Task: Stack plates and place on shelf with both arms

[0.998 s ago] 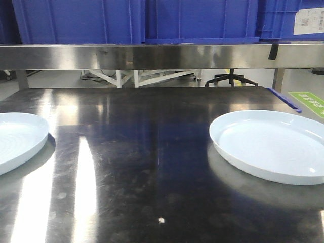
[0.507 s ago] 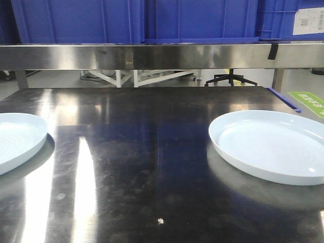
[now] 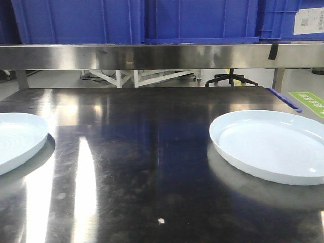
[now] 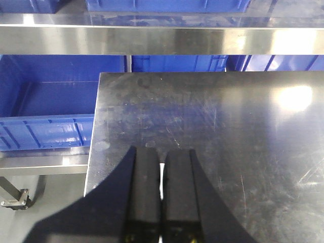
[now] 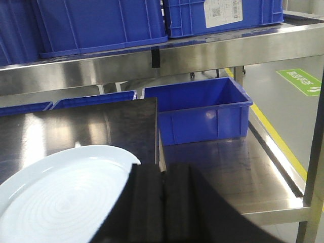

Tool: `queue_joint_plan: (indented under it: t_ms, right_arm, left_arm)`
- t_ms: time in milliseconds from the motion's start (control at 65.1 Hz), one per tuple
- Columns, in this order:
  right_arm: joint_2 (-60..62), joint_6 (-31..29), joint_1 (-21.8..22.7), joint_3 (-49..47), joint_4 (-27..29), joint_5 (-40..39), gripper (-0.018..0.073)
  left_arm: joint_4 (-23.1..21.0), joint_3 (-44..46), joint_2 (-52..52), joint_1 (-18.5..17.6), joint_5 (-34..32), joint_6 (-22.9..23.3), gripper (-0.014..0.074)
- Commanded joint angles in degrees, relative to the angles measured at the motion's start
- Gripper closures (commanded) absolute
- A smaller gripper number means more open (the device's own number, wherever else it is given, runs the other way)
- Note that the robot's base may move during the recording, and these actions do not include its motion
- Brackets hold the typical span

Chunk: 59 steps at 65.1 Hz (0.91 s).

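Dark glossy table [image 3: 142, 152], scuffed, with long streaks of window glare down its left side. The left plate [image 3: 17, 139] sits at the table's left edge, half cut off in the front view, and the right plate [image 3: 271, 144] lies flat near the right edge, so the two are well apart and not stacked. Behind the back edge runs the steel shelf [image 3: 152, 55] with blue crates [image 3: 81, 20] on top, and under it you can spot a chair base [image 3: 230, 80] on the floor and a green floor sign [image 3: 308, 101] off to the right. The wrist cams add stuff the front view misses. The left gripper [image 4: 162, 154] has its fingers pressed together on nothing, hanging over the table's left edge, with another crate [image 4: 45, 116] down on a lower level. The right gripper [image 5: 163, 174] is clenched and empty too, just over the right plate's [image 5: 61, 197] rim, with an open bin [image 5: 202, 109] on a low steel rack beyond the table's right edge.
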State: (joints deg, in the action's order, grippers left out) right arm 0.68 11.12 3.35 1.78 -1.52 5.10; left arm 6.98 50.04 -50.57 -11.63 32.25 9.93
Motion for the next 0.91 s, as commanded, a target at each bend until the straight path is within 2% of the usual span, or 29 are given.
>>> queue_joint_plan:
  t_ms: [0,108,154,307,415,584,891]
  right_arm:
    - [0.85,-0.57,0.25,-0.13,-0.08,-8.68,0.0504]
    - [0.8,2.1,0.1,-0.62,-0.02,-23.25,0.0504]
    - [0.71,3.28,0.1,-2.66,-0.02,-24.55,0.0504]
    - [-7.19,2.11,0.1,-19.22,-1.01,0.7,0.0504]
    - [-19.11,1.74,0.1,-28.31,-1.86,10.25,0.0504]
    - [-38.39,1.31,0.1,-36.68,-2.51,14.11,0.0504]
    - [-51.38,1.43,0.1,-38.44,-0.47,12.35,0.0504]
  left_arm:
    - [0.49,2.05,0.26,-0.4,-4.73,0.36,0.0511]
    - [1.54,2.05,0.26,-0.4,-4.6,0.36,0.0511]
    - [1.54,2.05,0.26,-0.4,-4.85,0.36,0.0511]
    - [2.46,2.05,0.26,-0.4,-4.86,0.36,0.0511]
    - [2.75,2.05,0.26,-0.4,-4.86,0.36,0.0511]
    - [2.84,2.05,0.26,-0.4,-4.86,0.36,0.0511]
    - [3.48,2.05,0.26,-0.4,-4.86,0.36,0.0511]
